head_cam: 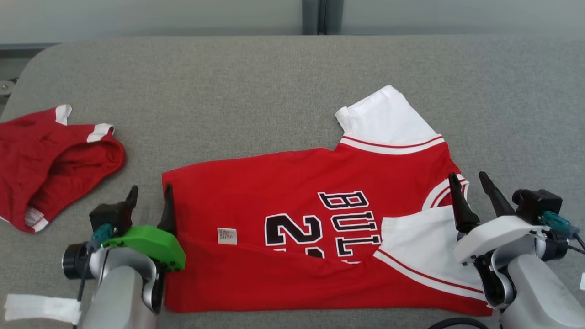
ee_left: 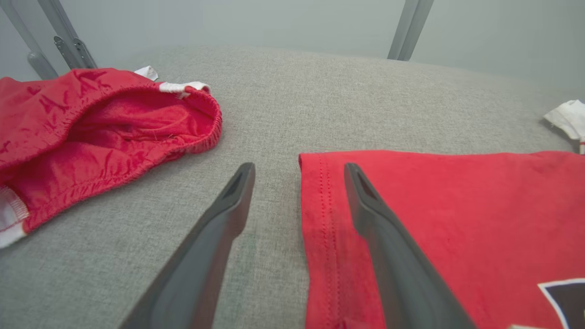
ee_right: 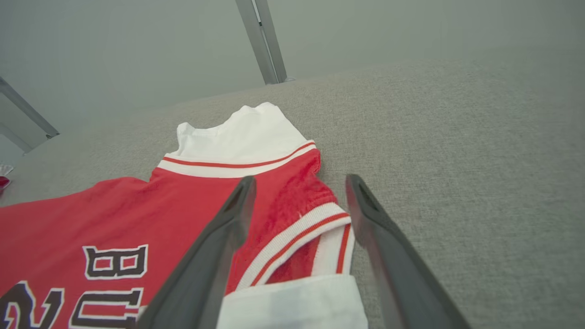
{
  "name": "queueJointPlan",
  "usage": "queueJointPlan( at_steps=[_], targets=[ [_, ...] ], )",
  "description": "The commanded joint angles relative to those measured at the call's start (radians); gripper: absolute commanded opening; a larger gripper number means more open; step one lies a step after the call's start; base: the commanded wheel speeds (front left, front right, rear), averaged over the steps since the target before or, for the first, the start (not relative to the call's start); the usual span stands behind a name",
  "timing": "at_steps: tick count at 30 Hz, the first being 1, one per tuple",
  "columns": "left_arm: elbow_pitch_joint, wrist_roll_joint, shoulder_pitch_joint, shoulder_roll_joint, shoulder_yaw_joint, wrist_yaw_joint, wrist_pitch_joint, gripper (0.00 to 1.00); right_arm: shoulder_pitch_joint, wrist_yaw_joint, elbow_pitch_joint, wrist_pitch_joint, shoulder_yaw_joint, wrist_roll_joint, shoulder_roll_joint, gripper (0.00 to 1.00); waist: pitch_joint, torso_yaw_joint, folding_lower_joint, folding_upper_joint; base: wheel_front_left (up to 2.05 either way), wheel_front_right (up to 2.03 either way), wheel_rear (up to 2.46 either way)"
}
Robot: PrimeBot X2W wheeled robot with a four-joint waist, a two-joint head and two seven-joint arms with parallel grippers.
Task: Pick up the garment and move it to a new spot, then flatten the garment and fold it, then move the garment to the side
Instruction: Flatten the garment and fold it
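Grey woven cloth covers the table (head_cam: 274, 82). Well left of the left gripper (head_cam: 151, 188) lie crumpled red shorts with white trim (head_cam: 50, 160). That gripper's dark fingers stand apart and empty, one over bare cloth, the other over the hem of the red jersey with white sleeves and black lettering (head_cam: 283, 192). The jersey lies flat between both grippers, its near edge folded over. The right gripper (head_cam: 467, 175) is likewise spread, holding nothing, straddling the striped neckline edge.

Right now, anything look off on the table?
The jersey is only half folded: its near edge laps over part of the number, and one white sleeve sticks out at the far side. Red shorts lie crumpled on the left.
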Motion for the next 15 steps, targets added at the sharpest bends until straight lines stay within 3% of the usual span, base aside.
queueJointPlan(
  at_steps=[1, 8, 11, 13, 15],
  targets=[
    [0.026, 0.001, -0.051, 0.015, 0.005, -0.007, 0.000, 1.00, -0.025, -0.002, 0.005, 0.000, 0.010, -0.005, 0.000, 1.00, 0.063, 0.000, 0.0000, 0.0000, 0.00, 0.00, 0.00],
    [0.179, -0.020, -0.170, 0.024, -0.001, -0.030, 0.000, 1.00, -0.093, -0.002, 0.013, 0.000, 0.045, 0.000, -0.010, 1.00, 0.102, -0.011, 0.0000, 0.0000, 0.00, 0.00, 0.00],
    [0.224, -0.035, -0.199, 0.018, -0.017, -0.041, 0.000, 0.98, -0.109, -0.002, 0.015, 0.000, 0.048, 0.001, -0.019, 1.00, 0.110, -0.009, 0.0000, 0.0000, 0.00, 0.00, 0.00],
    [0.244, -0.050, -0.214, 0.013, -0.031, -0.046, 0.000, 0.91, -0.117, -0.002, 0.015, 0.000, 0.048, 0.001, -0.022, 1.00, 0.115, -0.007, 0.0000, 0.0000, 0.00, 0.00, 0.00],
    [0.259, -0.066, -0.223, 0.008, -0.048, -0.049, 0.000, 0.93, -0.118, -0.002, 0.015, 0.000, 0.049, -0.001, -0.024, 1.00, 0.117, -0.004, 0.0000, 0.0000, 0.00, 0.00, 0.00]
  ],
)
